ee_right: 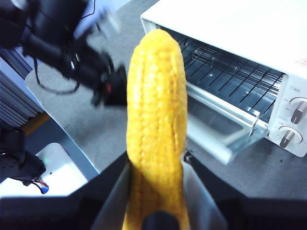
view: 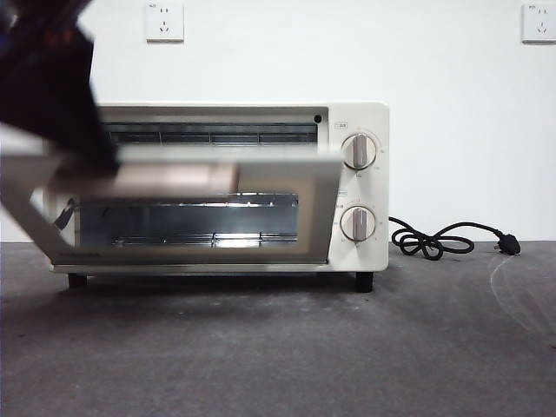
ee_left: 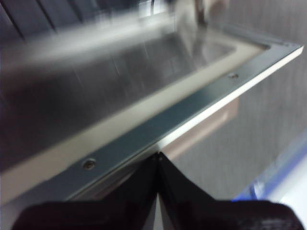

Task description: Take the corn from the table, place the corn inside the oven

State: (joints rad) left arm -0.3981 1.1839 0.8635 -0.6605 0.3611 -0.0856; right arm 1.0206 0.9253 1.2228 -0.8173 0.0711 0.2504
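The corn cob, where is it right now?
The glossy yellow corn cob is held in the right gripper, raised above the grey table beside the cream toaster oven's half-open door; the front view doesn't show it.

The oven (view: 234,187) door (view: 200,208) hangs half-lowered across the opening, with the left gripper (view: 82,143) at its top edge; a wide gap above the door reaches the rack (ee_right: 230,76). The table (view: 278,347) in front lies open.

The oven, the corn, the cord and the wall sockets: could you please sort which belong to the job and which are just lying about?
Job: corn, held in the right gripper; oven, its door half open by the left gripper; table.
Just there: cord, wall sockets.
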